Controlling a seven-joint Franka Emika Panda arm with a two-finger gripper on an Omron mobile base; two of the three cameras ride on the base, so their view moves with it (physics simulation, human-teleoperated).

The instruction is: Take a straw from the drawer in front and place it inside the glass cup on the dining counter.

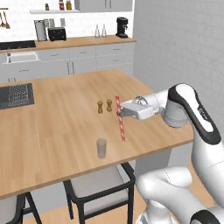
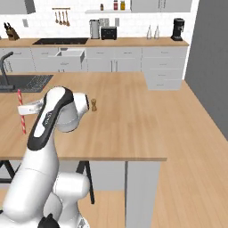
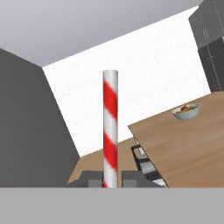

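One straw (image 1: 119, 118) clamped near upright in the hand (image 1: 119, 112), above the bench (image 1: 52, 127); glass cup (image 1: 102, 148) stands nearer the front edge, well apart. Should carry straw over cup, keep it vertical, lower tip inside before releasing

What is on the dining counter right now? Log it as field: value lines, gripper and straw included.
gripper: shut on the straw, held out sideways above the counter
straw: roughly upright in the grip, off the counter
glass cup: upright near the front edge, no straw in it, left of and nearer than the straw
shakers: two, behind the cup
dining counter: light wood, with inset sink
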